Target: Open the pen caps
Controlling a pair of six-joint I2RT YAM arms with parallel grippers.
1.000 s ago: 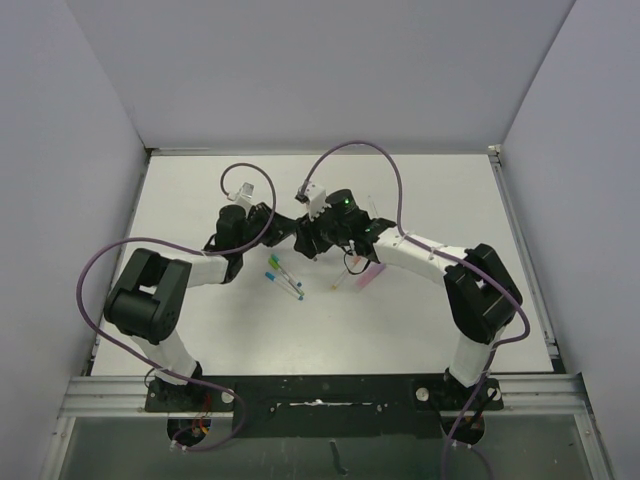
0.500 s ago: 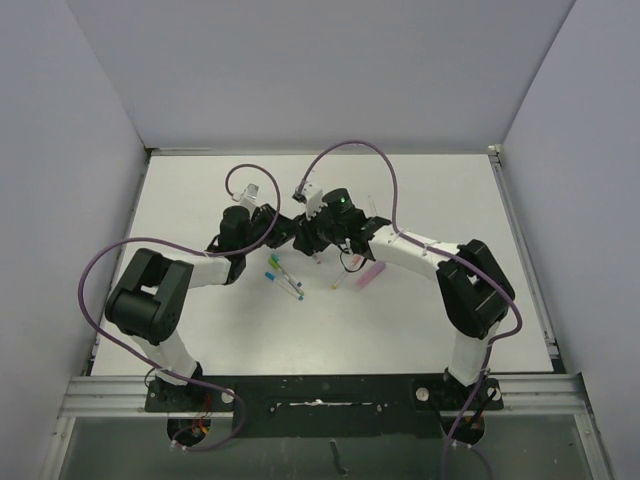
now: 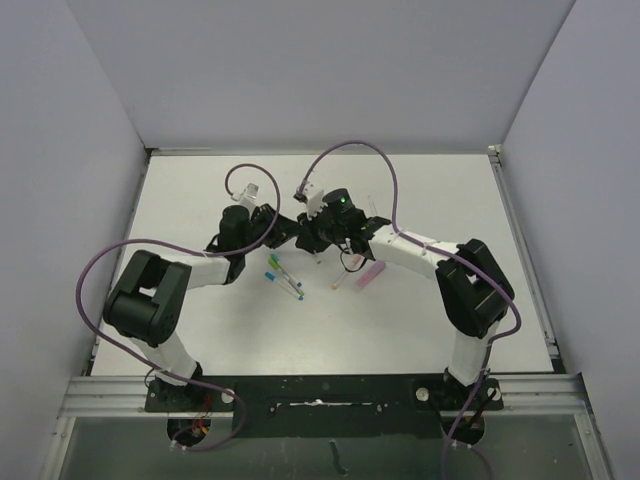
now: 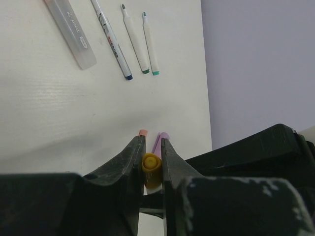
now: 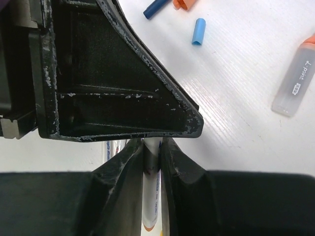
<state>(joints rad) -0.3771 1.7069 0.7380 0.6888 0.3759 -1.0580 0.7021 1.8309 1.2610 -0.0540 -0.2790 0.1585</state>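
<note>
Overhead view, two close wrist views

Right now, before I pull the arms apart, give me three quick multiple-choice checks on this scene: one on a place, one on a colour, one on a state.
1. Where does the light blue cap lie?
A. loose on the table
B. capping a pen
C. between gripper fingers

2. Which does the left gripper pinch?
A. a green cap
B. a yellow cap
C. a purple cap

3. The right gripper is:
A. wide open
B. shut on nothing
C. shut on the white pen barrel

Answers:
1 A: the right wrist view shows it alone on bare table.
2 B: the left wrist view shows yellow between the closed fingers.
3 C: its fingers press the barrel on both sides.
</note>
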